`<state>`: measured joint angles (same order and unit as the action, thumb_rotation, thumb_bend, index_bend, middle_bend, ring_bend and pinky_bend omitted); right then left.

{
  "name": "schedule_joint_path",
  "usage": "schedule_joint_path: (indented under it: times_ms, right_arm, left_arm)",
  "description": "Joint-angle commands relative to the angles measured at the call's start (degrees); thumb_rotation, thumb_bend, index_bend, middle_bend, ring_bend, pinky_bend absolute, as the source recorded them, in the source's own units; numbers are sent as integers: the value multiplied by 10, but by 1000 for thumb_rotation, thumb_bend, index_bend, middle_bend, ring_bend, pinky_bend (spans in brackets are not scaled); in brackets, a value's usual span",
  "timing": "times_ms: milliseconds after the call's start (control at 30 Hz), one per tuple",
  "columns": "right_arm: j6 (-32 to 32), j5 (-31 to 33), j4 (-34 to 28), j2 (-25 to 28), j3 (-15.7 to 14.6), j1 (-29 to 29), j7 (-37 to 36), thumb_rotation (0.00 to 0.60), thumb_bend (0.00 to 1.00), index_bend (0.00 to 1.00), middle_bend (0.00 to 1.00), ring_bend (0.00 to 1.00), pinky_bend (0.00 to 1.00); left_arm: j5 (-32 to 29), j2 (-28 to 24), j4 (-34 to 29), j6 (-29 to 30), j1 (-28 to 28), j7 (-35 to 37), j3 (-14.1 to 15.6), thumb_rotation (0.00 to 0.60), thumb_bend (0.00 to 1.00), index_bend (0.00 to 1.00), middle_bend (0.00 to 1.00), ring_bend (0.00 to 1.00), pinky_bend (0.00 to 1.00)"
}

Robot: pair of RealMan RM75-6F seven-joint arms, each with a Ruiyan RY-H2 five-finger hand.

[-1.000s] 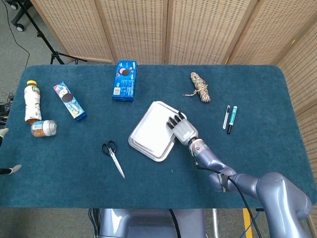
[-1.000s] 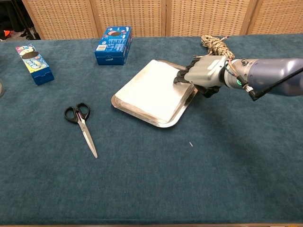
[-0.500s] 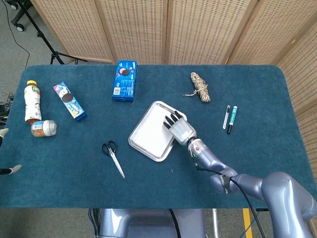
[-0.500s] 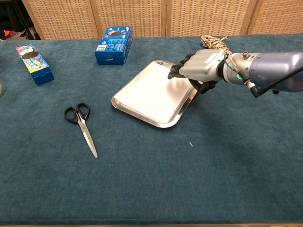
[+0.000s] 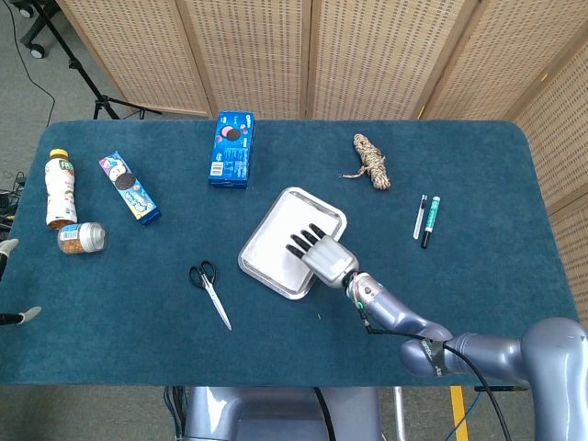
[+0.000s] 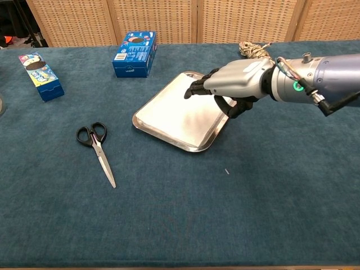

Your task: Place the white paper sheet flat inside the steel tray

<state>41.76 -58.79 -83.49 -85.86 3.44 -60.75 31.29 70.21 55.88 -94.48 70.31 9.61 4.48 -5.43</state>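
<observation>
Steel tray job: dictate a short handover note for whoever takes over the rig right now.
Right hand: over the steel tray, fingers stretched out, holding nothing; contact with the sheet cannot be told.
Left hand: at most slivers at the left edge of the head view; state cannot be told.
White paper sheet: lies inside the tray and looks flat.
Done: the sheet appears placed.
Left: probably just lift the right hand clear and check no corner rides up the rim.

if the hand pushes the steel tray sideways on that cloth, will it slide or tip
The steel tray looks shallow and wide, so it would probably slide, not tip. The fuzzy tablecloth may drag on it. Its thin rim likely makes lifting awkward for the right hand.
</observation>
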Motion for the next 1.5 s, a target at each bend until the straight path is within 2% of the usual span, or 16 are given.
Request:
schedule_joint_path:
  times_ms: [33,367,1033,1500]
  right_arm:
    - [7,-3,-6,4,-1,4,-1,600,1000,19,53,0,0]
    - [27,-9,-40,31,-12,27,-8,600,1000,24,58,0,0]
    - [19,33,-7,-59,-29,14,60,600,1000,25,57,0,0]
    - [23,45,-1,-60,-38,14,82,600,1000,67,95,0,0]
  left_arm:
    - [2,-1,0,0,0,2,1,600,0,0,0,0,0]
    - [5,-3,0,-5,1,5,3,600,0,0,0,0,0]
    - [4,-4,-4,-2,1,3,3,600,0,0,0,0,0]
    - [5,-5,-3,-3,1,8,3,600,0,0,0,0,0]
